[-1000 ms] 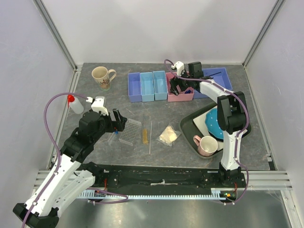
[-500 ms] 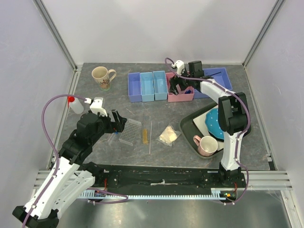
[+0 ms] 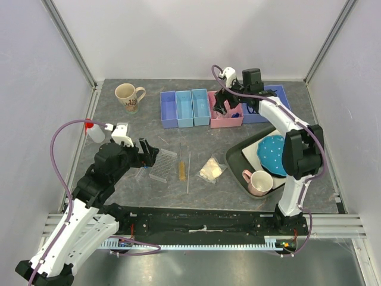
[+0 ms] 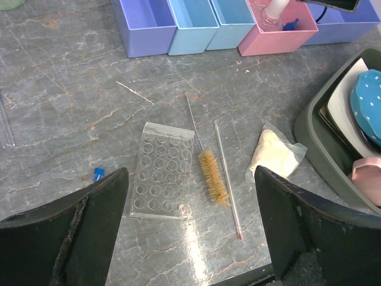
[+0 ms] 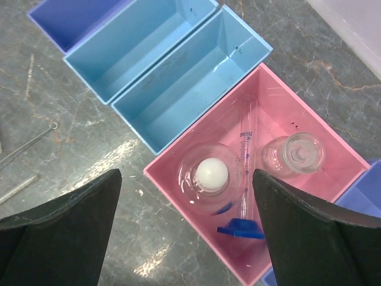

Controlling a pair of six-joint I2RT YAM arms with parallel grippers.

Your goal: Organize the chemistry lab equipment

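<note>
Step in hand: judged as the right arm clearing away from a drop-off at the pink bin while the left arm lines up on the loose items mid-worktop.
Right fingers: right gripper is spread as wide as it goes and holds nothing. It hangs directly above the pink bin.
Left fingers: left gripper is wide apart and empty, hovering over the clear rack.
Bin contents: white-capped bottle, second clear bottle, and a graduated tube with a blue cap lying between them.
Loose items: the amber brush lies just beside the rack's right edge, and the thin rod is next to it. The whitish bag is near the grey tray. The squeeze bottle sits far left.
Technique, right: lift straight up, because any sideways drift risks tipping the upright bottles.
Technique, left: the rack lies flat and low. Centre over its narrow width, bring the fingers right down to the worktop, and keep the right finger off the brush.
Hard to make out: whether the second bottle carries a stopper, and what lies in the purple tray behind the right arm.
Cut off: only a blue cap shows by the left finger, and its tube body is barely visible.
</note>
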